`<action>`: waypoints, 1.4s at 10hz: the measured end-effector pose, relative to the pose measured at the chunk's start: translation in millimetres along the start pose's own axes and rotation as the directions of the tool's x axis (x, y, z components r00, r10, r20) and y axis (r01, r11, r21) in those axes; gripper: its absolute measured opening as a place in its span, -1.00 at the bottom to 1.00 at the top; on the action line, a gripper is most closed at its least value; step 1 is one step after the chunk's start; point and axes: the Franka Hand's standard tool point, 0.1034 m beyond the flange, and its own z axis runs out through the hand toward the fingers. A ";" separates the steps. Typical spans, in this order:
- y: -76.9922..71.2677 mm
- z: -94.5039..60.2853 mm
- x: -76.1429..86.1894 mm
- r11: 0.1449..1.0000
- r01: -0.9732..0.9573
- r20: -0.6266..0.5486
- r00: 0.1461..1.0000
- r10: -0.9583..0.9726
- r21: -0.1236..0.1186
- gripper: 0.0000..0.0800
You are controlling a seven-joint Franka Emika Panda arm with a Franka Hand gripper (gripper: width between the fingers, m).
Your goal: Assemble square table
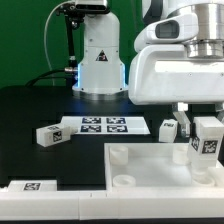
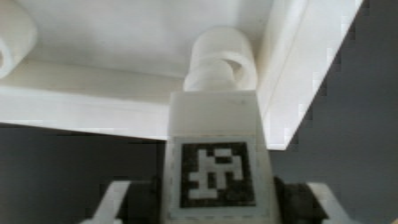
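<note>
The leg (image 2: 217, 150) is nearest, pinched on both sides by the tool (image 2: 214, 203); it is at the lower right of the exterior view, its far end at a corner socket (image 2: 222, 62) of the tabletop (image 1: 140, 165); it seems light, stiff and a little slippery, so its flat sides are best to hold; a second leg (image 1: 168, 128) just beside may obstruct; the marker board (image 1: 105, 125) lies apart at centre.

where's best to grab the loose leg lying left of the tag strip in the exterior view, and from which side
Take the loose leg across its two long side faces, near mid-length, coming straight down from above: it lies on its side on the table with nothing touching it, and its flat sides likely suit parallel fingers.
</note>
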 end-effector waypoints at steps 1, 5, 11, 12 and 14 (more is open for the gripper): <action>-2.7 0.6 -0.1 1.000 0.003 -0.002 1.000 -0.003 0.003 -0.29; -5.2 5.9 -1.6 1.000 0.008 -0.017 1.000 -0.008 0.000 -0.29; -4.7 15.8 -8.0 1.000 0.014 -0.026 1.000 -0.014 -0.006 -0.29; -4.6 15.9 -8.1 1.000 0.014 -0.026 1.000 -0.014 -0.006 -0.29; -3.4 16.0 -9.1 1.000 0.012 -0.011 1.000 -0.012 -0.006 0.34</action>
